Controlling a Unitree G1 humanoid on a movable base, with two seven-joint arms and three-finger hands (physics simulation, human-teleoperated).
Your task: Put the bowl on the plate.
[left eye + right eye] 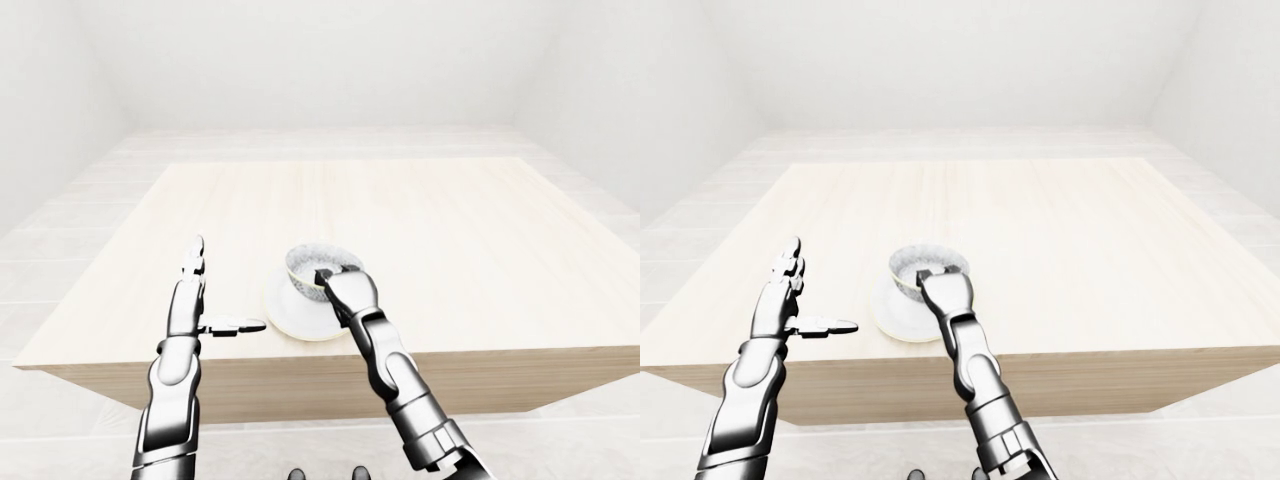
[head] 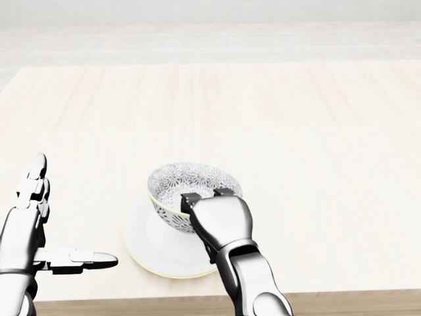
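A patterned grey-and-white bowl [image 2: 183, 186] stands over the white plate [image 2: 146, 240] near the table's lower edge in the head view, a little tilted. My right hand [image 2: 202, 195] grips the bowl's near rim, its dark fingertips hooked over the edge. Whether the bowl's base touches the plate is hidden by the bowl and the hand. My left hand [image 2: 46, 227] is open at the lower left, fingers straight up and thumb pointing right, well apart from the plate.
The pale wooden table [image 1: 420, 215] stretches wide above and to the right of the plate. Its near edge [image 2: 329, 296] runs just below the plate. Light floor and white walls surround it.
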